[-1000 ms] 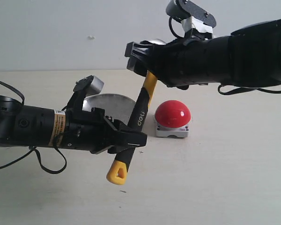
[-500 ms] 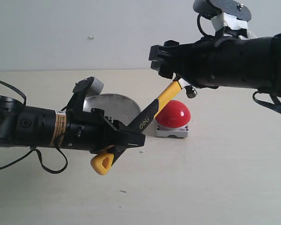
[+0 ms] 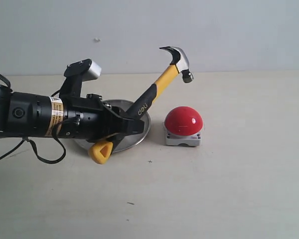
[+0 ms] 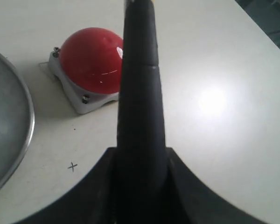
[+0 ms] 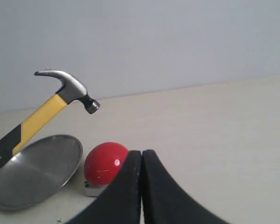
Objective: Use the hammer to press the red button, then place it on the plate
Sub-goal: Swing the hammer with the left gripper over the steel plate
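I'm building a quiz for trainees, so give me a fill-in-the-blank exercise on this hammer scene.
The left hand grips the hammer by its ___. The hammer's head sits higher than the ___ button, not touching it. The right hand is ___ and holds nothing.
Missing words: handle; red; shut.

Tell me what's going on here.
The left gripper holds the hammer by its black handle. The hammer is tilted, with its head raised in the air above the red button and not touching it. The button sits on the table beside the plate. The right gripper is shut on nothing and is out of the exterior view.
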`<state>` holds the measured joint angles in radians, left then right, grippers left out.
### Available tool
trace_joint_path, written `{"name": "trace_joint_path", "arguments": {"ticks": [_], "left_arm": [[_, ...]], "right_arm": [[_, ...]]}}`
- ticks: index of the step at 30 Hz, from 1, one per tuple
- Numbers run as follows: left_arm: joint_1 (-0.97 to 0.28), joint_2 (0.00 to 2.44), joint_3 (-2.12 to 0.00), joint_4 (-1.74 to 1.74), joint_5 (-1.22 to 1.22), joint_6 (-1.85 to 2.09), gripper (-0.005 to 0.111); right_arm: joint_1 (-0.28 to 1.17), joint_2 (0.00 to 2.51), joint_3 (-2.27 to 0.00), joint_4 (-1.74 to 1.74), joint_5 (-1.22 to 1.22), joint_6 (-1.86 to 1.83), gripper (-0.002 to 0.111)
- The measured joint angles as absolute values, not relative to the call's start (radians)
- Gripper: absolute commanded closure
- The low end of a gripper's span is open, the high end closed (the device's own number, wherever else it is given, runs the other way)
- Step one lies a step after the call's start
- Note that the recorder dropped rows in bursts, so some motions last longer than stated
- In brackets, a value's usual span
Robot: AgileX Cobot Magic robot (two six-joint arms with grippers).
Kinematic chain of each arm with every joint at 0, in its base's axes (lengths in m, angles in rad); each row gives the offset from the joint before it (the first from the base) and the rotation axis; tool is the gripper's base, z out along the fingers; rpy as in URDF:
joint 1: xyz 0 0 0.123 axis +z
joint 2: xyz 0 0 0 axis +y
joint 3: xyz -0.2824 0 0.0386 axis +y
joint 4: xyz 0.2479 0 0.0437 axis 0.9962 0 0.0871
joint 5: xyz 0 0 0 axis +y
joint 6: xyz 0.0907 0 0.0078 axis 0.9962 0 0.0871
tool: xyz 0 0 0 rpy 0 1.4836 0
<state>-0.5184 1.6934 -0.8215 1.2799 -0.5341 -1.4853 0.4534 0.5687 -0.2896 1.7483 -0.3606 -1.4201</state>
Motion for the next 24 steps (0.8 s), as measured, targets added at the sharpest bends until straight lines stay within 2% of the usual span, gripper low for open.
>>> {"name": "trace_joint_path", "arguments": {"ticks": [5, 7, 24], "left_arm": [[-0.540, 1.658, -0.821, 1.336, -0.450, -1.575, 0.107], [-0.575, 1.637, -0.821, 1.342, -0.394, -1.585, 0.107], [-0.871, 1.536, -0.821, 1.318, 0.058, -1.694, 0.107]], "right_arm": [[0.453, 0.235, -0.123, 1.750, -0.318, -1.396, 0.108], [0.453, 0.179, -0.083, 1.750, -0.313, -1.396, 0.108], [0.453, 0.159, -0.044, 1.752, -0.294, -1.385, 0.108]]}}
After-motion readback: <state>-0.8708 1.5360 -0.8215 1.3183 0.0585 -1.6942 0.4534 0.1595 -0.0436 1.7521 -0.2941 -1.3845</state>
